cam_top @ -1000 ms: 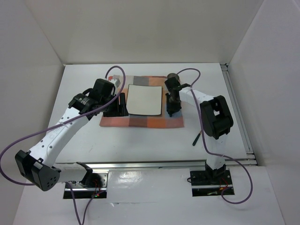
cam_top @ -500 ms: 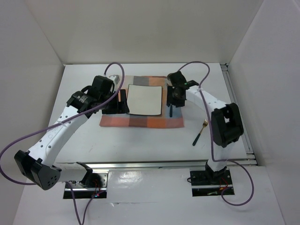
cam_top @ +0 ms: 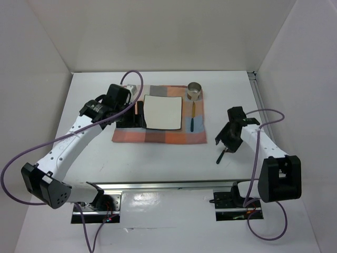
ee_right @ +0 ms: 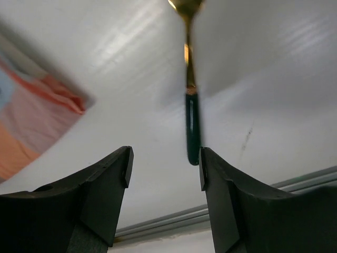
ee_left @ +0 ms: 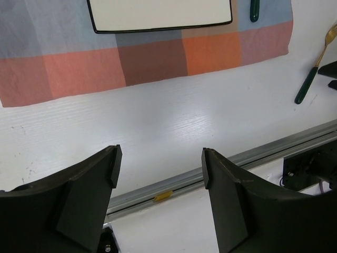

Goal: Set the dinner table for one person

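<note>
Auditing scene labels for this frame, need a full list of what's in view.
dinner table: 1, white, under everything
checked cloth: 1, orange, grey and blue, middle of the table
square plate: 1, white with dark rim, on the cloth
metal cup: 1, silver, far right corner of the cloth
utensil on cloth: 1, gold head, dark green handle, right of the plate
utensil on bare table: 1, same colours, right of the cloth
cables: 2, purple, one per arm
left gripper: black, open, over the cloth's left side
right gripper: black, open, over the bare-table utensil
</note>
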Robot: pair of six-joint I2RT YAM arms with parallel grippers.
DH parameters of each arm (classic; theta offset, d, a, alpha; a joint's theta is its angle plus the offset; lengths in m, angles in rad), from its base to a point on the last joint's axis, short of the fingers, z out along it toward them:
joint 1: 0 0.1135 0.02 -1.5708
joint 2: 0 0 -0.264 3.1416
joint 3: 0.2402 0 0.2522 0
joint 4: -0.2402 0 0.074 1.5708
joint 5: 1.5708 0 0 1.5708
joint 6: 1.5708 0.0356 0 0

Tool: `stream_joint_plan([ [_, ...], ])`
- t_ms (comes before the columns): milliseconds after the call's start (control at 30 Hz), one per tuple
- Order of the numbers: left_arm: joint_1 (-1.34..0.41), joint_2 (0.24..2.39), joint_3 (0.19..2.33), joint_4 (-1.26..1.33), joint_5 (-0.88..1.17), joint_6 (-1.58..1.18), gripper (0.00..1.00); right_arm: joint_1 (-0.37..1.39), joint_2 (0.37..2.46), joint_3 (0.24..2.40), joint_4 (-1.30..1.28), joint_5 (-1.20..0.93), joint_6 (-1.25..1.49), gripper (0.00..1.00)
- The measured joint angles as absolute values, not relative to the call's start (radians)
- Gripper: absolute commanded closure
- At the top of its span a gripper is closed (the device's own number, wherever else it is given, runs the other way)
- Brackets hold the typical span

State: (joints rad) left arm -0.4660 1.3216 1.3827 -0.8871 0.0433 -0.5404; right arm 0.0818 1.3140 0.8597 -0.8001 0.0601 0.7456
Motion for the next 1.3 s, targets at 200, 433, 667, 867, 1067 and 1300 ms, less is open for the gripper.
stream_joint_plan([
  [200,-0.466,1.343,1.383,-0.886,0.067,-0.522,0.20,0.045,1.308,0.714,-0.791,0.001,0.834,0.38],
  [433,-0.466,1.346,1.383,-0.883,0.075,-0.519,0.20,0.045,1.340,0.676,-0.733,-0.016,0.852,0.47],
  [667,-0.466,1.369,1.425,-0.889,0.072,-0.509,0.20,0.045,1.383,0.669,-0.691,-0.018,0.835,0.71],
  [867,-0.462,1.391,1.553,-0.921,0.047,-0.499,0.20,0.065,1.399,0.709,-0.688,0.016,0.805,1.00],
  [1067,-0.451,1.385,1.652,-0.950,0.017,-0.509,0.20,0.237,1.396,0.970,-0.732,0.103,0.723,1.00],
  [1300,-0.438,1.368,1.728,-1.003,-0.077,-0.572,0.19,0.491,1.578,1.486,-0.728,0.052,0.648,1.00],
])
